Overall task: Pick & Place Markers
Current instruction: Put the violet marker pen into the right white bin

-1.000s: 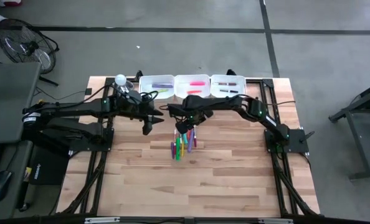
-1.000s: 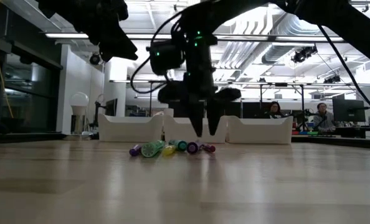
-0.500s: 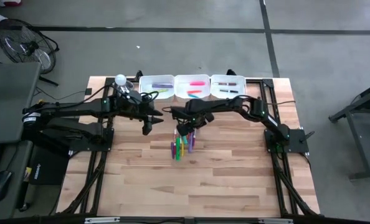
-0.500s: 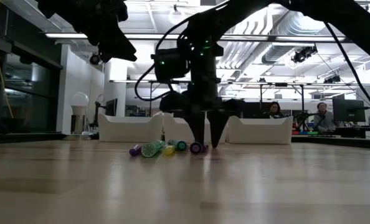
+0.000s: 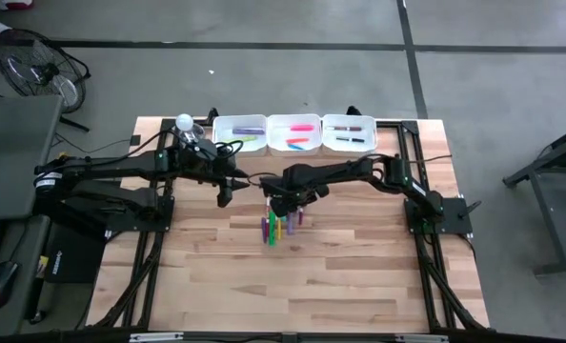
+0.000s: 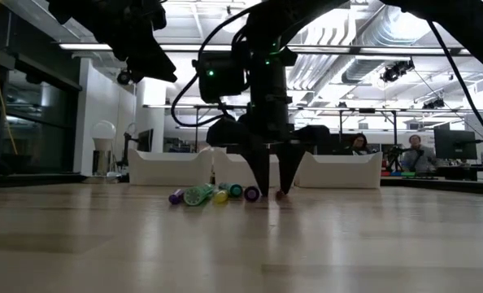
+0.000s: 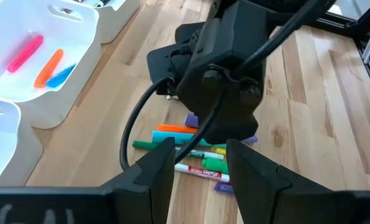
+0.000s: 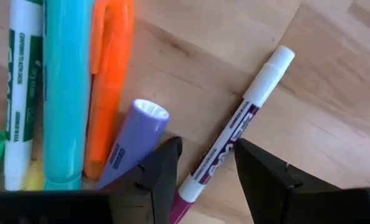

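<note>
We see the right hand (image 6: 272, 192) low over the markers (image 5: 281, 225) heaped on the tabletop (image 5: 340, 276), fingers parted astride a white-and-purple marker (image 8: 235, 144), not gripping. The left hand (image 5: 224, 197) hovers beside the heap, half-parted, empty.

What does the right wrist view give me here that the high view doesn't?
Only the right wrist view: the right gripper open, fingers straddling a thin white-capped purple marker, beside a lavender marker, orange marker and teal marker.

Only the high view: three white trays already holding markers, and the left gripper waiting beside the pile.

Both: the marker pile on the wooden table.
</note>
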`<action>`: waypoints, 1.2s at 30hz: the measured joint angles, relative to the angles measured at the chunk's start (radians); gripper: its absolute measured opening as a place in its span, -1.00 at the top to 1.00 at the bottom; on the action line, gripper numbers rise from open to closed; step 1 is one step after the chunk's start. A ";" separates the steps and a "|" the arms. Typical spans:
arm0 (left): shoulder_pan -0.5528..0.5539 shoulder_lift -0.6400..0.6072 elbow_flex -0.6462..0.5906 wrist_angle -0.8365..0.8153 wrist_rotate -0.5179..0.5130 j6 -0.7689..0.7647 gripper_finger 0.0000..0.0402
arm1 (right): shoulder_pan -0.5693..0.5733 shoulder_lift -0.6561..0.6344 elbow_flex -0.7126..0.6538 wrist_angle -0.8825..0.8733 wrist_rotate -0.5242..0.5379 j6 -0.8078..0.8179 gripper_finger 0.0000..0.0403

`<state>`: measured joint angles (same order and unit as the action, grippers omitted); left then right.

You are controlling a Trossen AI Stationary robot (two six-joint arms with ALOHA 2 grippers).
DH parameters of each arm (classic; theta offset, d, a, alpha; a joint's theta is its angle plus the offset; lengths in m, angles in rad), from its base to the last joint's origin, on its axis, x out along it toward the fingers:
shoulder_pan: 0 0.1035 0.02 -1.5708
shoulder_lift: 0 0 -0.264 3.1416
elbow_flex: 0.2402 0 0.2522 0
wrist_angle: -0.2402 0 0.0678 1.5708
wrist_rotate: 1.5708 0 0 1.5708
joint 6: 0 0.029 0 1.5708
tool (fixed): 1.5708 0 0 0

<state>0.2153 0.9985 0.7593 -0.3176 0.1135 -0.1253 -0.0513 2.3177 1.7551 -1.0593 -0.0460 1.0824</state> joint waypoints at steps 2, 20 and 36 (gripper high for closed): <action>0.000 0.000 0.000 0.000 0.000 -0.001 0.29 | 0.002 0.000 -0.001 0.002 0.007 0.013 0.24; 0.000 0.000 0.000 0.000 0.009 -0.002 0.29 | 0.001 0.000 0.002 -0.046 0.026 -0.152 0.72; 0.000 0.000 0.000 -0.019 0.010 -0.002 0.29 | -0.063 -0.006 0.000 -0.208 0.029 -0.324 0.90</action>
<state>0.2153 0.9985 0.7593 -0.3365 0.1230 -0.1276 -0.1140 2.3119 1.7549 -1.2670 -0.0175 0.7587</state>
